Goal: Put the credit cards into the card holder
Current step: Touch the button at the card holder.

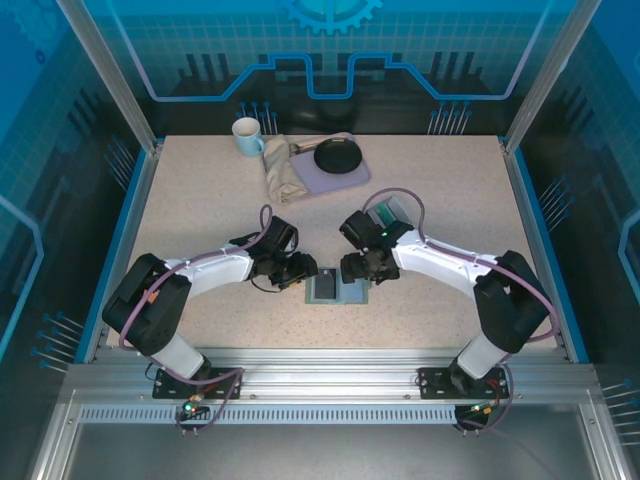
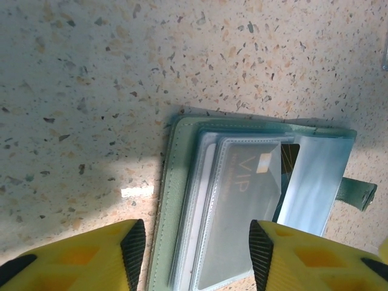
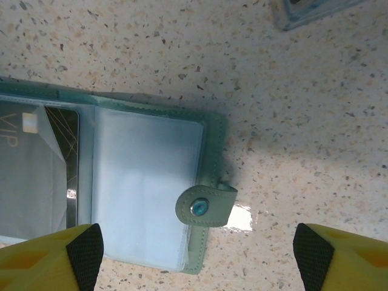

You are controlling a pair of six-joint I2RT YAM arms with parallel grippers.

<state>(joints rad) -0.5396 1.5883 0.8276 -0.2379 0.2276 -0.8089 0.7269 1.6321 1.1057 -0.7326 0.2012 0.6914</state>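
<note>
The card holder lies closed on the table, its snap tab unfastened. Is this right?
Not closed: the card holder lies open on the table, its snap tab unfastened. The right wrist view shows its clear sleeves spread flat, with a VIP card in one.

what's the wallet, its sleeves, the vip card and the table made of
Wallet: seemingly faux leather, matte green, stitched edge. Sleeves: clear soft plastic, glossy, showing glare. Card: probably rigid plastic, grey, printed. Table: speckled stone-look surface, slightly shiny; real stone or laminate, can't tell.
</note>
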